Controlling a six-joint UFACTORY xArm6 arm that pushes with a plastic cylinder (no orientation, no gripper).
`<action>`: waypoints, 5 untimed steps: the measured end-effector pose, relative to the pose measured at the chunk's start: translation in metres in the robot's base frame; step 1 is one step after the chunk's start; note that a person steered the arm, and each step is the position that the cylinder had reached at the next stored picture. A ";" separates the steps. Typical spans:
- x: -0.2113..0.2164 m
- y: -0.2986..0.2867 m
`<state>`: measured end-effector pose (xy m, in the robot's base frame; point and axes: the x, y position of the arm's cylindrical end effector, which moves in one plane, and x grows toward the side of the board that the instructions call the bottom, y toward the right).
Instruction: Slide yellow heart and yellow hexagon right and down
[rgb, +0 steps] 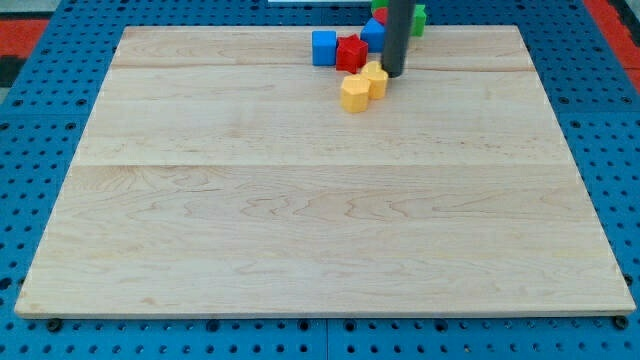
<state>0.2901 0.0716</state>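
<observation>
My tip (393, 75) rested on the desk (300, 220) near the view's top, right of centre, at the end of a straight dark rod. The arm carried no claw, so there was nothing to be open or closed.

The tip sat just at the upper right of a yellow block (375, 79), close enough to look as if it touched. A second yellow block (354, 94) lay touching the first, at its lower left. The first of the two was the heart and the second the hexagon.

Just above and to the left of the yellow pair sat a red block (351, 53), and a blue cube (323, 47) stood beside it on the left. Another blue block (373, 33) showed beside the rod on its left, and a green block (418, 18) peeked out on its right, at the desk's top edge.
</observation>
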 end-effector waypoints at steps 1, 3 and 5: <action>0.012 -0.052; -0.014 -0.149; 0.020 -0.213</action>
<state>0.3106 -0.1414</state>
